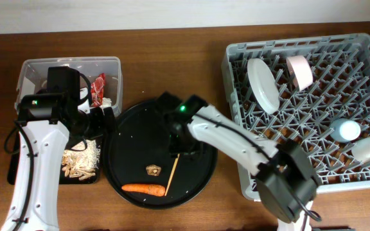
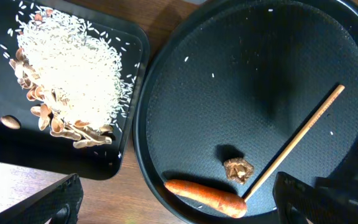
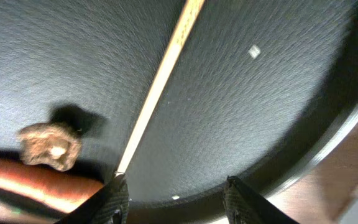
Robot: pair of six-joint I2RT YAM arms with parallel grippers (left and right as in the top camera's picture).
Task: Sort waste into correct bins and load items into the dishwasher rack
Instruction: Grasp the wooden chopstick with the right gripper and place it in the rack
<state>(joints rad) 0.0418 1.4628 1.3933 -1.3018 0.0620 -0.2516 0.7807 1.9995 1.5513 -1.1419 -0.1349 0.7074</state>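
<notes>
below, right tool released over chopstick; carrot and brown lump beside it

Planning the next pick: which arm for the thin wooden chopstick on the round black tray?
Probably right: the open right gripper hovers over the thin wooden chopstick; the left gripper hangs farther away.

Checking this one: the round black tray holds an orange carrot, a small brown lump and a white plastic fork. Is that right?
Not quite. There is no fork on the round black tray. The third thing is a thin wooden chopstick, lying beside the small brown lump with one end at the orange carrot. The left wrist view shows this most clearly.
</notes>
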